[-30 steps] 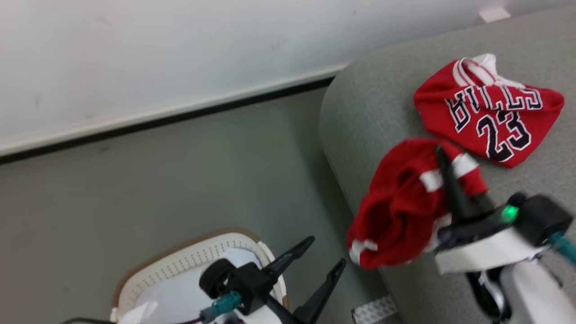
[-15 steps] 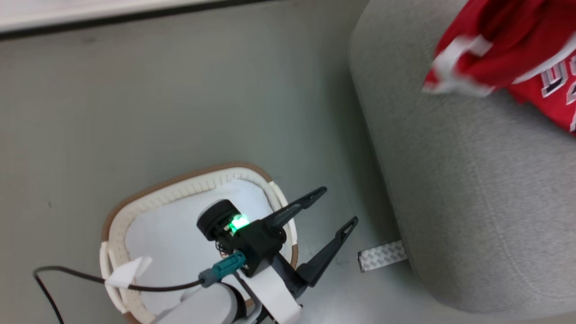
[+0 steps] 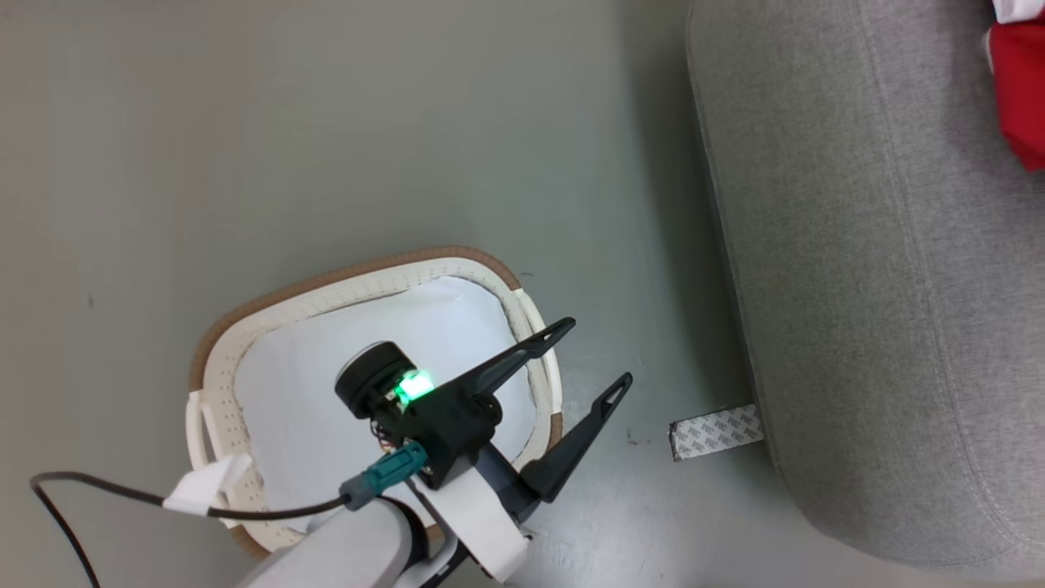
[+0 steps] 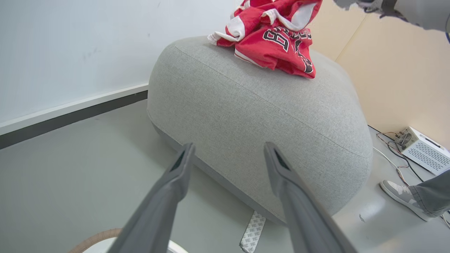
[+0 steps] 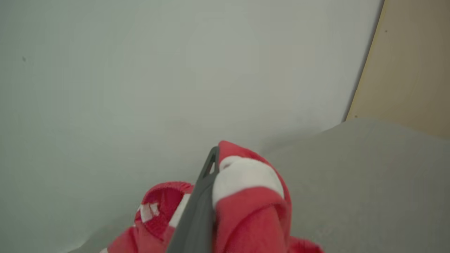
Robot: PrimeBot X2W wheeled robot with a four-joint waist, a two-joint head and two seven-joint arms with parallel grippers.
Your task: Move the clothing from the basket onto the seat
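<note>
Head view: left gripper [image 3: 599, 353], fingers spread wide, nothing between them, poised over the near right corner of the basket [image 3: 343, 282]. Basket on the grey floor [image 3: 245, 147], holding a white fabric pad [image 3: 326, 384] and no red cloth that can be seen. Grey sofa [image 3: 857, 286] to the right, well apart from the basket; a scrap of red garment [image 3: 1020, 90] at the top right corner, over the sofa. Patterned tape strip [image 3: 717, 431] on the floor at the sofa's foot; dark cable [image 3: 122, 494] trailing from the left arm.

Left wrist view: left gripper [image 4: 229, 146] open, aimed at the sofa [image 4: 260, 116] flank. Lettered jersey [image 4: 281, 45] crumpled on the sofa top, red garment [image 4: 270, 10] bunched directly above it; touching or clear, cannot tell. White wall [image 4: 70, 52] with dark skirting [image 4: 70, 119], beige panel [image 4: 404, 77] behind, white box [image 4: 422, 149] with wires and a person's shoe [image 4: 397, 191] on the floor at right.

Right wrist view: right gripper [image 5: 215, 160] pressed together on the red garment [image 5: 249, 211], white trim band folded over one finger; cloth balled, no clear long axis. Sofa [image 5: 369, 168] top close below and to the right, wall [image 5: 140, 70] beyond.

Judgement: right arm far the nearer to the drop spot, garment straight above upholstery, so release likely next; soft, wide landing, room enough beside the jersey.
</note>
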